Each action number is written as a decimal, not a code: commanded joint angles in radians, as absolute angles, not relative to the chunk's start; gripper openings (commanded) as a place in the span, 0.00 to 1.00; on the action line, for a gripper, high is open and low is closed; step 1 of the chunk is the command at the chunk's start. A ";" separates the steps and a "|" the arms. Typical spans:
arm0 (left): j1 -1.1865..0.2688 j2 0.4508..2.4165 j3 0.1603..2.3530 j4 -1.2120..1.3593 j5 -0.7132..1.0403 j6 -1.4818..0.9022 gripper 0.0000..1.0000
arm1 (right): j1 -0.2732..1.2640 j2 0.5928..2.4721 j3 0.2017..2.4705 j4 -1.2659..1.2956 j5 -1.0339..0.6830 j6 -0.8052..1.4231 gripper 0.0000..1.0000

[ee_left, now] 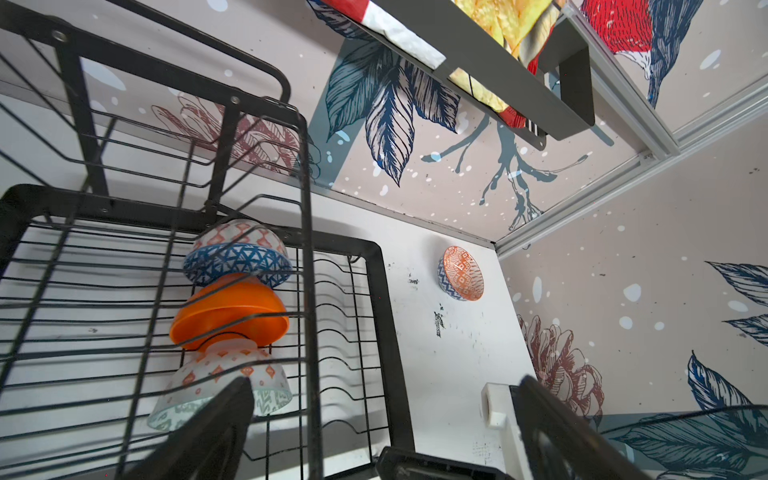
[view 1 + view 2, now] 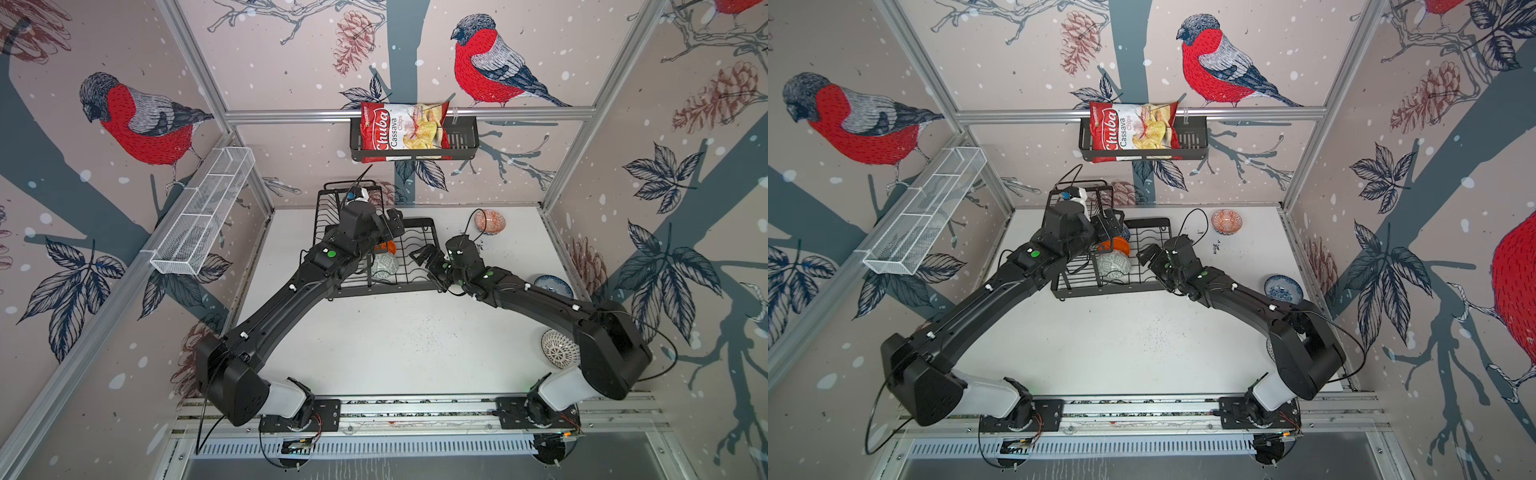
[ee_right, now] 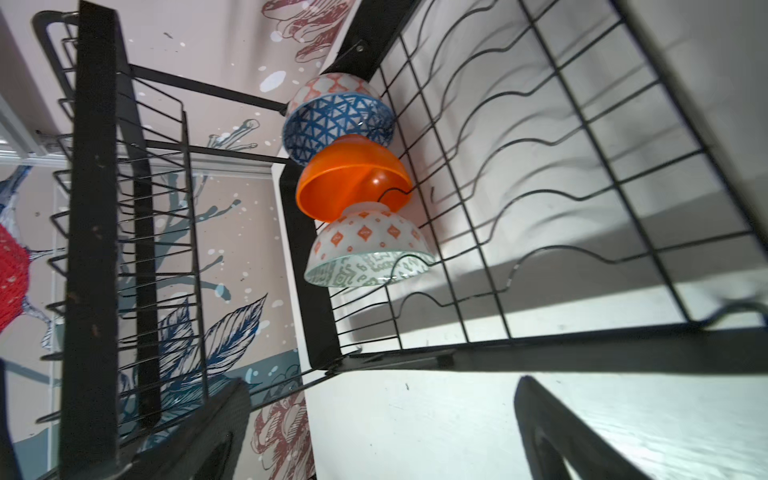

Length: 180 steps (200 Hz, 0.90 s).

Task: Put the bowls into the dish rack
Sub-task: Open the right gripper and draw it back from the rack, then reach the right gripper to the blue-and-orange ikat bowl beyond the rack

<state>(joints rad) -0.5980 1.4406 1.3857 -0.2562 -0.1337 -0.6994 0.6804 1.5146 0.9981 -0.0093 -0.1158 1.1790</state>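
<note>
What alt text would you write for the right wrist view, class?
Three bowls lean in a row in the black wire dish rack: a blue-patterned bowl, an orange bowl, a grey-green bowl. The open right gripper holds nothing.

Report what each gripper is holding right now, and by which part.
Nothing is held. The left gripper and the right gripper both stand open and empty at the dish rack.

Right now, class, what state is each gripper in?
Left gripper: open, holding nothing.
Right gripper: open, holding nothing.
</note>
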 commanded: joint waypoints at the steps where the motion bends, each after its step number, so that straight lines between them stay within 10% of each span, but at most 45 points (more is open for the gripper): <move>1: -0.617 1.483 1.425 -0.299 -0.135 -0.707 0.98 | 0.665 1.479 1.005 -0.125 -0.062 1.144 0.99; 114: -0.702 1.823 1.770 -0.414 -0.009 -0.657 0.98 | 0.390 1.262 0.905 -0.201 0.081 0.988 1.00; 180: -0.704 2.082 2.108 -0.546 0.093 -0.609 0.98 | 0.063 1.742 1.355 -0.434 -0.049 0.809 0.99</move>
<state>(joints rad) -0.7040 2.0083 2.0014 -0.4690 0.0292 -0.6476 0.1089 1.5921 1.2007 -0.2928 -0.0044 0.9157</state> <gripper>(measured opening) 0.982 0.995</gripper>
